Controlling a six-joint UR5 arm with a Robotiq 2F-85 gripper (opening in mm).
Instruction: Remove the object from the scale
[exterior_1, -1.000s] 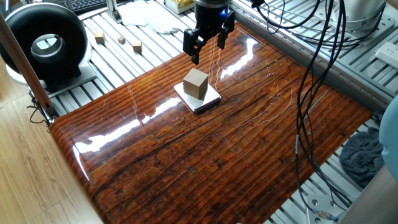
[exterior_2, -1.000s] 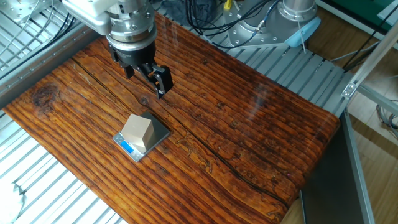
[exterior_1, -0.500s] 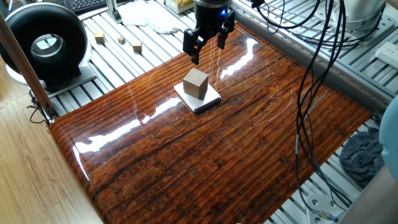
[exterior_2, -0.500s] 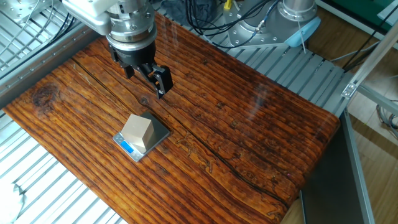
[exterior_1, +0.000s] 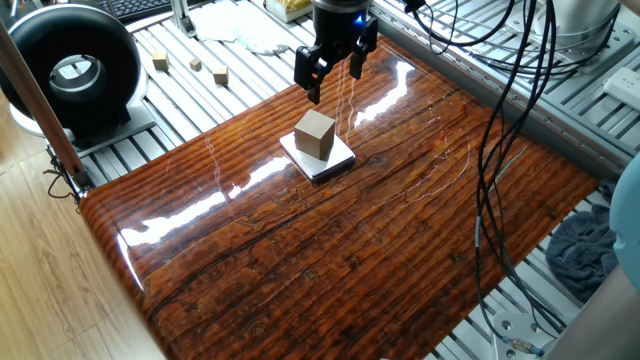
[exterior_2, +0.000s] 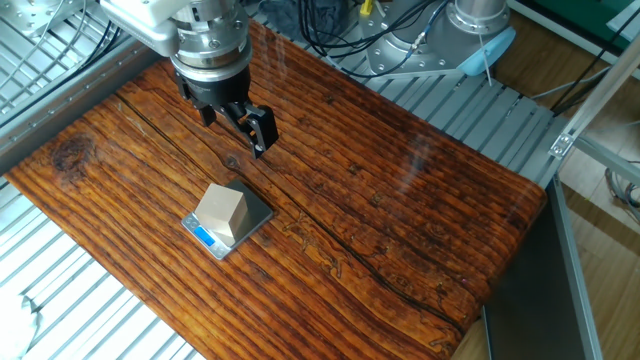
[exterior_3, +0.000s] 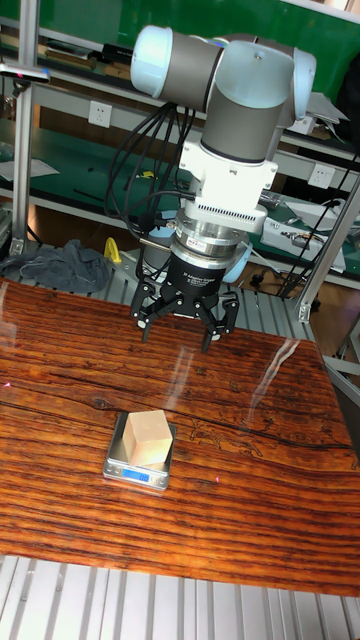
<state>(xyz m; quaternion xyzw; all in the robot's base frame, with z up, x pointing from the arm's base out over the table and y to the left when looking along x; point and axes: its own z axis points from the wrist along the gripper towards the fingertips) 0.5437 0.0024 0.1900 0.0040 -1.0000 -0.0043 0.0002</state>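
Observation:
A light-tan wooden cube, the object (exterior_1: 316, 135) (exterior_2: 222, 211) (exterior_3: 146, 438), stands on the scale (exterior_1: 340, 160) (exterior_2: 259, 213) (exterior_3: 116, 462), a thin flat silver square on the glossy wooden tabletop. My gripper (exterior_1: 333, 78) (exterior_2: 236, 124) (exterior_3: 179, 330) hangs open above the table behind the cube, clear of it, with nothing between its black fingers (exterior_1: 312, 85). It does not touch the cube or the scale.
Three small wooden blocks (exterior_1: 194, 66) lie on the slatted metal bench at the back left, beside a black ring-shaped device (exterior_1: 70, 65). Cables (exterior_1: 500, 120) hang over the right side of the table. A grey cloth (exterior_1: 585, 250) lies at the far right.

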